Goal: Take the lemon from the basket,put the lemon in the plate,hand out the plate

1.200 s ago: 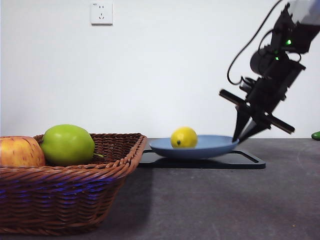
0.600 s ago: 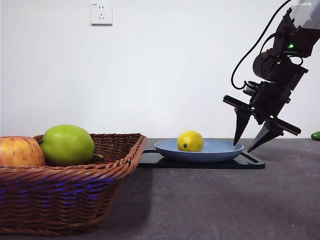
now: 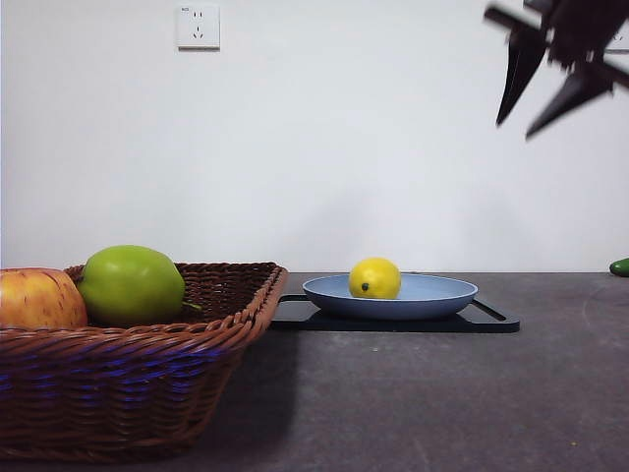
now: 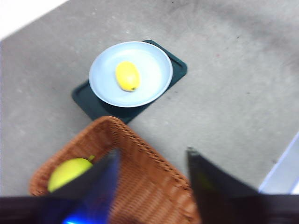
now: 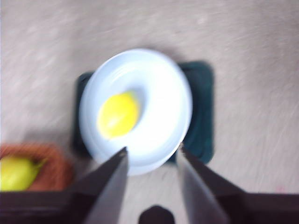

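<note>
- One lemon (image 3: pixel 374 278) lies in the single light blue plate (image 3: pixel 432 293), toward the side nearer the basket; its dark spot shows in the front view.
- The plate rests on one flat black tray (image 3: pixel 491 320), which lies on the grey table (image 3: pixel 442 393).
- One wicker basket (image 3: pixel 147 379) stands beside the tray and holds two apples: one green apple (image 3: pixel 131 284) and one red-yellow apple (image 3: pixel 39 299), touching each other.
- The right gripper (image 3: pixel 543 82) hangs high above the plate's far side, its two jaws spread apart and empty.
- The left gripper (image 4: pixel 152 163) is above the basket, jaws likewise parted, holding nothing.
- Two white wall sockets sit on the wall.
- One small green item (image 3: pixel 619 266) lies at the table's edge, cut off by the frame.
</note>
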Motion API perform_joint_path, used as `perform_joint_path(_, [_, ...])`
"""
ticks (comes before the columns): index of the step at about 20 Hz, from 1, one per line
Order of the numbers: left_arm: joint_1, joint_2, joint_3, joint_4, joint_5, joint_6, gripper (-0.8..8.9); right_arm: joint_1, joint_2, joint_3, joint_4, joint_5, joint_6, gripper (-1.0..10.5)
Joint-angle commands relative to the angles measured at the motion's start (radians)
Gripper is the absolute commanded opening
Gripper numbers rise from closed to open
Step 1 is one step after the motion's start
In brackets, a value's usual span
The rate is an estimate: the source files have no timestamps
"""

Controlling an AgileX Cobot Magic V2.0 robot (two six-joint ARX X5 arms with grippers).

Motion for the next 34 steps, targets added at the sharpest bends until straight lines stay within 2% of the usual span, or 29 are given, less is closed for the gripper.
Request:
perform_joint_path(1, [0.008,0.010,0.019,0.021,-0.003,0.084,0.77,0.039,-0.068,0.022,-0.064,0.002,-0.049,0.7])
perform_joint_path(3, [0.027,0.010,0.018,0.027,-0.003,0.113,0.00,0.091,-0.131,0.022,-0.119,0.005,-0.081,0.0])
perform_joint_path(5, [0.060,0.010,0.008,0.047,-0.002,0.130,0.05,0.162,-0.178,0.021,-0.142,0.063,-0.090,0.0])
perform_joint_path(9, [0.192,0.001,-0.130,0.143,0.007,0.130,0.05,0.399,-0.253,0.020,-0.132,0.475,-0.102,0.0])
perform_joint_path(11, [0.272,-0.031,-0.245,0.222,0.088,0.122,0.05,0.518,-0.289,0.005,-0.081,0.636,-0.108,0.0])
perform_joint_path(13, [0.362,-0.090,-0.380,0.317,0.187,0.072,0.05,0.624,-0.355,-0.066,0.040,0.738,-0.125,0.0])
perform_joint_path(16, [0.481,-0.201,-0.528,0.420,0.251,0.000,0.05,0.698,-0.477,-0.270,0.252,0.790,-0.142,0.0])
perform_joint_path(19, [0.563,-0.364,-0.637,0.505,0.264,-0.058,0.05,0.722,-0.636,-0.590,0.506,0.790,-0.156,0.0])
perform_joint_path(24, [0.587,-0.602,-0.745,0.528,0.264,-0.066,0.05,0.722,-0.806,-1.001,0.851,0.788,-0.150,0.0])
perform_joint_path(27, [0.586,-0.644,-0.748,0.529,0.267,-0.069,0.06,0.709,-0.812,-1.058,0.902,0.788,-0.105,0.0])
perform_joint_path(34, [0.587,-0.638,-0.748,0.532,0.261,-0.069,0.08,0.703,-0.822,-1.058,0.902,0.789,-0.105,0.0])
